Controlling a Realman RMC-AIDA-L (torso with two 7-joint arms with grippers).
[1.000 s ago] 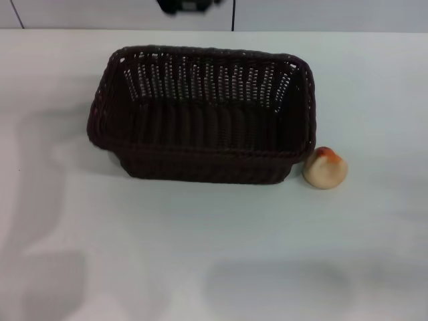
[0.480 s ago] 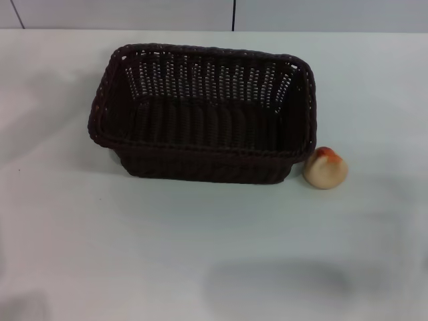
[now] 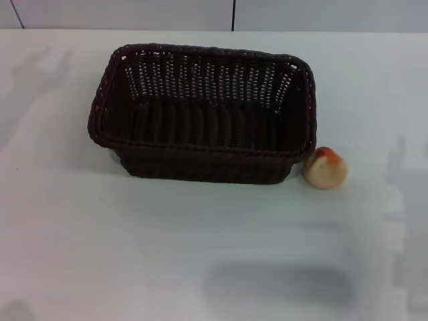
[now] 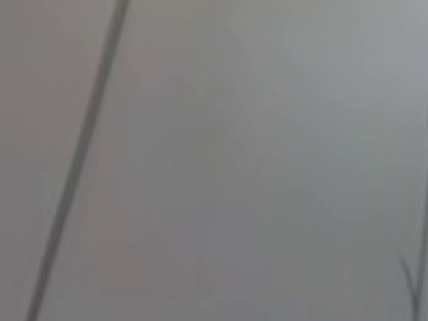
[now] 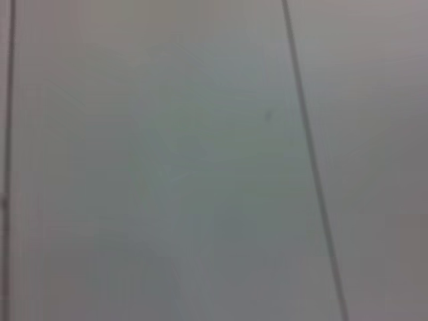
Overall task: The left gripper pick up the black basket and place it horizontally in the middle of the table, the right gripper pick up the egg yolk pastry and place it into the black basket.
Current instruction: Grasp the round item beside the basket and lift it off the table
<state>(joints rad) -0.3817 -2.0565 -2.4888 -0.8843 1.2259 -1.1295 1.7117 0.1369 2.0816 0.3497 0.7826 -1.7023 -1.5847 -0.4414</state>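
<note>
The black basket (image 3: 200, 114) stands upright on the white table (image 3: 200, 234), long side across the head view, near the middle and toward the back. It is empty. The egg yolk pastry (image 3: 325, 168) sits on the table just off the basket's front right corner, close to it. Neither gripper shows in any view. Both wrist views show only a plain pale surface with thin dark lines.
A pale wall with a dark vertical seam (image 3: 233, 15) runs behind the table's far edge. Faint shadows lie on the table at the front and at the left and right sides.
A dark object at the top edge one second ago has left the view. The shadows on the table have shifted. The basket and pastry have not moved.
</note>
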